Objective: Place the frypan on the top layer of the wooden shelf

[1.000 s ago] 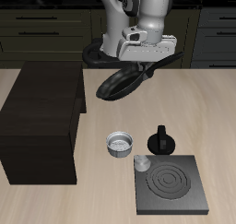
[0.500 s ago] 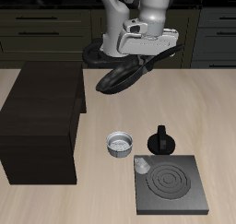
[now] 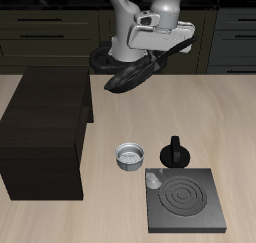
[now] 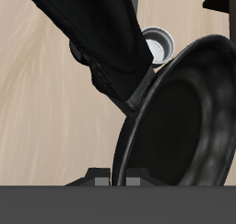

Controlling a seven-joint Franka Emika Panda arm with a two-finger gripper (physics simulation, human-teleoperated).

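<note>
Frypan [image 3: 130, 75] was held tilted by its rim in the closed gripper [image 3: 160, 49], clear of the wooden shelf [image 3: 45, 132]; slippage was judged possible.

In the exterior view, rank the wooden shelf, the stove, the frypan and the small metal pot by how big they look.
1. Wooden shelf, clearly largest.
2. Stove.
3. Frypan, held tilted in the air and farther from the camera, so its rank against the stove is unsure.
4. Small metal pot, smallest.
</note>
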